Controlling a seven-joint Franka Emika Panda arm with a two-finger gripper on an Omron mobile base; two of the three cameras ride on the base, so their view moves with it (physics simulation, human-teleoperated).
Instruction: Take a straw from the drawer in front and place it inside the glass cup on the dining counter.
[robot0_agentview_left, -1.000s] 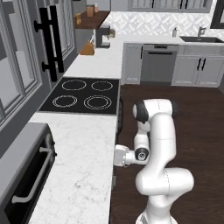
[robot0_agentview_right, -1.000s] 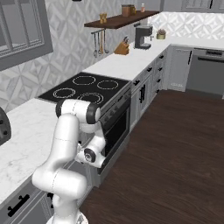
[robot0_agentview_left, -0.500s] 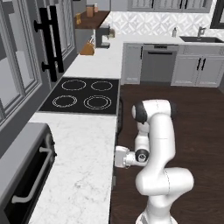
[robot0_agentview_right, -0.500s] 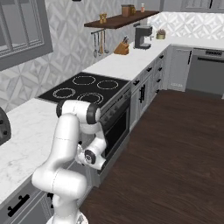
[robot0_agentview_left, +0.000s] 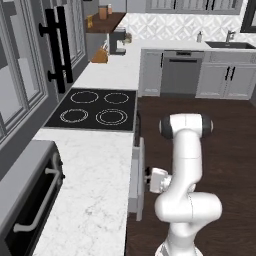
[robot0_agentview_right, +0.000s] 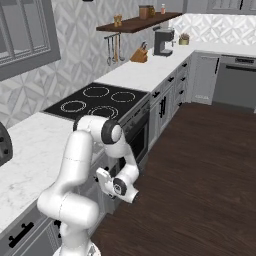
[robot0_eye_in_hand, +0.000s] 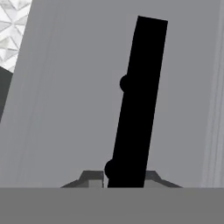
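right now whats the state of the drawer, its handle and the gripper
drawer: pulled out a little from the counter front
black handle: clamped between the fingertips
gripper: shut on the black handle

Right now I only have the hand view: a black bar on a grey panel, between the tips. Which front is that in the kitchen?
Observer: In the left base view it is the drawer front, just under the marble worktop, on the near side of the black cooktop.
Operator: Is the end effector really on it?
Observer: Yes. The end effector sits right against that front, with the arm folded low beside the cabinets. In your view the tips flank the handle closely, so it looks shut on it.
Operator: Is the drawer out?
Observer: The front stands close to the cabinet face. I can tell there is a gap.
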